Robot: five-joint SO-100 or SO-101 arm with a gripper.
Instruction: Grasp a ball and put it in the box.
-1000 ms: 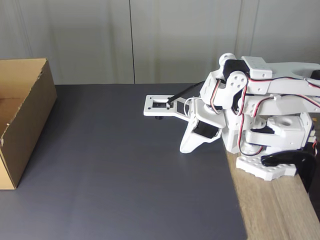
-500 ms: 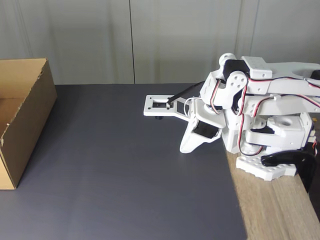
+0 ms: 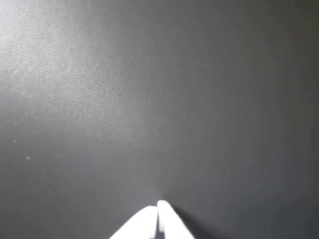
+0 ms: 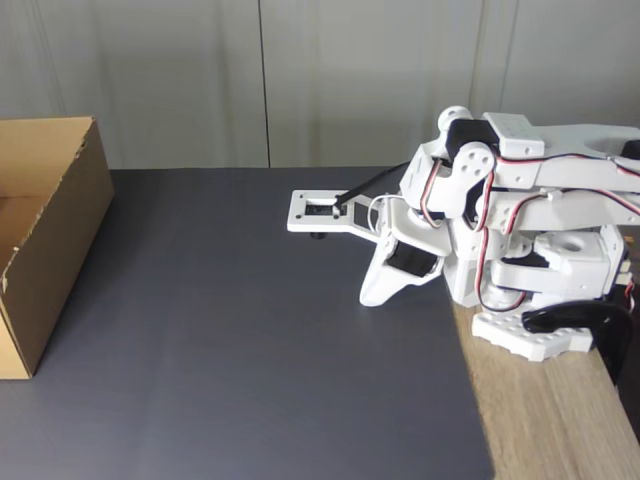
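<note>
At the left edge of the fixed view we saw the box (image 4: 45, 235), brown cardboard with its open top facing up, standing on the dark grey mat (image 4: 250, 340). Its long axis ran from the lower left of the frame back toward the upper left, and its near corner sat at the lower left. We could make out nothing lying inside the part of it that showed.

Toward the right of the same view, the white arm (image 4: 520, 220) was folded low over its base, which sat on a wooden tabletop (image 4: 550, 420) at the lower right. The gripper (image 4: 372, 296) pointed nearly level out over the mat, well apart from the box.

In the wrist view, the gripper (image 3: 158, 209) rose from the bottom edge, its two white fingertips (image 3: 169, 219) pressed together with nothing between them, over bare mat (image 3: 149, 99).
</note>
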